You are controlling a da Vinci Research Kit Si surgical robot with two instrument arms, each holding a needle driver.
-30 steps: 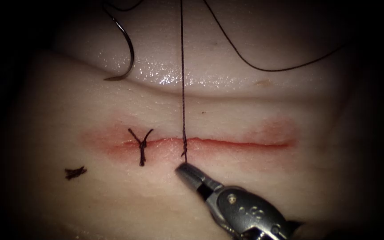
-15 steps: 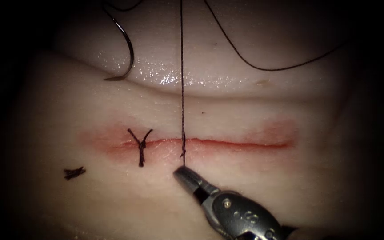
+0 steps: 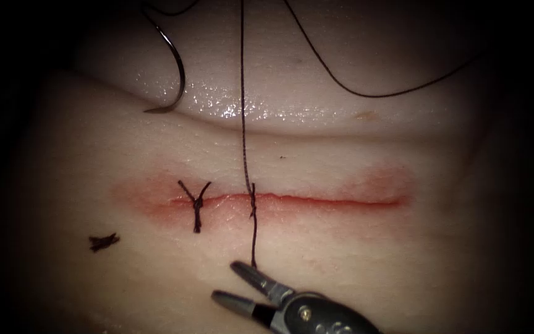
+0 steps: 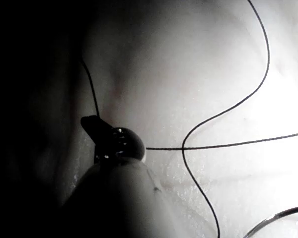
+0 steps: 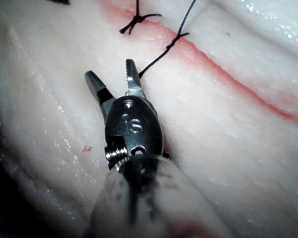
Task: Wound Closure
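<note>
The tissue (image 3: 341, 260) carries the cut (image 3: 316, 199) across its middle, one tied stitch (image 3: 198, 207) at its left. The right tool (image 3: 237, 286) gapes empty, the thread (image 3: 254, 238) tail touching its far jaw. The left tool (image 4: 100, 130) grips thread; too strong a pull risks tearing. The needle (image 3: 173, 62) lies loose, far left.

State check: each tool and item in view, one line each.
Right gripper: open, holding nothing, short thread tail beside one fingertip.
Left gripper: shut on thread.
Needle: free, lying on the tissue above the cut.
Thread: slightly slack, knotted at the cut.
Cut: one finished stitch on the left, open on the right.
Tissue: wet.
</note>
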